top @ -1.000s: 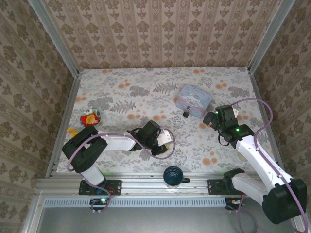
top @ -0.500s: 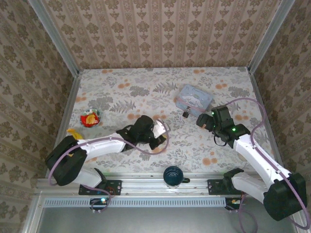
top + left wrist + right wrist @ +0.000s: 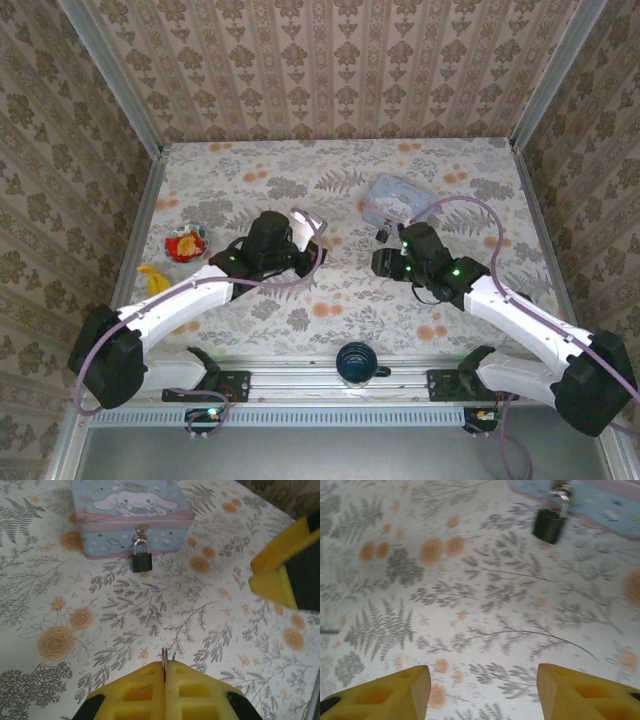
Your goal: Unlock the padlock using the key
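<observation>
The padlock (image 3: 141, 561), small and nearly black with a thin silvery shackle, hangs from the clasp on the front wall of a pale blue tin (image 3: 100, 527), and its body rests on the flowered bench (image 3: 60, 605) just in front of that wall. From above, the tin (image 3: 404, 196) sits toward the far right of the bench with the padlock (image 3: 383, 233) at its near corner. The tin's lid carries a cartoon print of a white, long-eared figure among clouds, and a pink band runs around its edge; no writing on it, or on the padlock, can be read. The left fingers (image 3: 197, 692), yellow, are pressed together on the key (image 3: 164, 659), a thin metal blade seen edge-on that sticks out a little past their tips and points toward the padlock, well short of it. The right fingers (image 3: 385, 692) stand apart with only bare bench between them, and the padlock (image 3: 550, 524) lies ahead of them, a little to the right. A dark mug (image 3: 355, 362) sits at the near edge between the arm bases, and a red and yellow item (image 3: 185, 243) lies at the left side.
</observation>
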{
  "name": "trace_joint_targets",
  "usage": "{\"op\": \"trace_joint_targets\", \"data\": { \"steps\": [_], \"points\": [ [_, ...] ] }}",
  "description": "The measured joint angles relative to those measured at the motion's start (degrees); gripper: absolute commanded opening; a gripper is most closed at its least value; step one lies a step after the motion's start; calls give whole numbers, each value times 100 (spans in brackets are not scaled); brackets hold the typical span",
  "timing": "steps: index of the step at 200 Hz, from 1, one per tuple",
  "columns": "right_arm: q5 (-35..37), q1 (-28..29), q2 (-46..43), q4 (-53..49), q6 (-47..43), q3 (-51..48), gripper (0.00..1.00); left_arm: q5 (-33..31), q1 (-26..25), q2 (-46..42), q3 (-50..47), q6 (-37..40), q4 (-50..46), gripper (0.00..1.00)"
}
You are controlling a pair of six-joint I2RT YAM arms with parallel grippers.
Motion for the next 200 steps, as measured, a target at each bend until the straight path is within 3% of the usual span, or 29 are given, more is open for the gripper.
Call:
{"op": "trace_joint_targets", "data": {
  "steps": [75, 116, 200],
  "points": [
    [87, 1150, 358, 1355, -1054, 92, 39, 385, 282, -7, 356, -881, -409, 0],
    [76, 1281, 660, 2028, -1482, 205, 36, 575, 282, -9, 402, -1119, -474, 0],
    [2, 1296, 951, 2406, -1799, 313, 34, 861, 315, -9, 402, -1320, -483, 0]
  ]
}}
